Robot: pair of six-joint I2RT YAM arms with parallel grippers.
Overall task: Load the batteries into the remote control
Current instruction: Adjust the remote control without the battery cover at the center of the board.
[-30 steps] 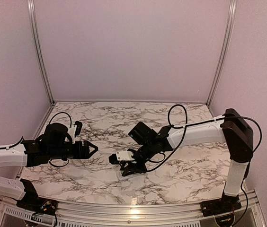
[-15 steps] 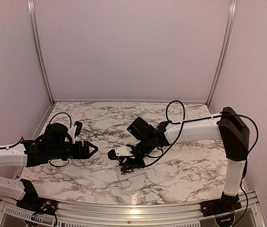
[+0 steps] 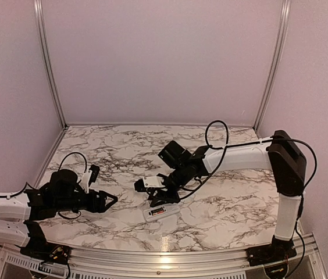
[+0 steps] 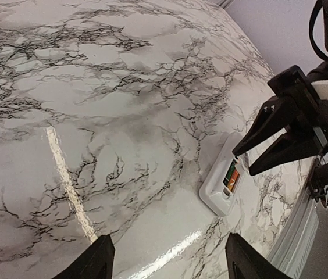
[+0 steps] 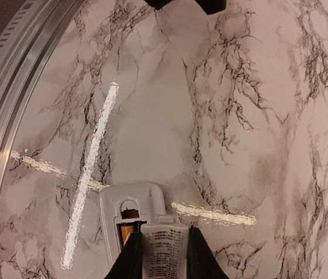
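Note:
The remote control lies back-up on the marble near the front edge, also seen from the left wrist and the right wrist. Its recess is uncovered, with the batteries dark green and orange inside, partly visible as one battery in the right wrist view. My right gripper hovers just over the remote's recess end, shut on a small flat white piece with printed lines. My left gripper is open and empty, to the left of the remote and pointing at it.
A metal rail runs along the table's front edge close to the remote. Pale walls enclose the table at the back and sides. The right arm's black cable loops above its forearm.
My left arm has dropped lower and nearer the front edge, still pointing right. My right gripper has shifted slightly back over the remote, still holding the white piece.

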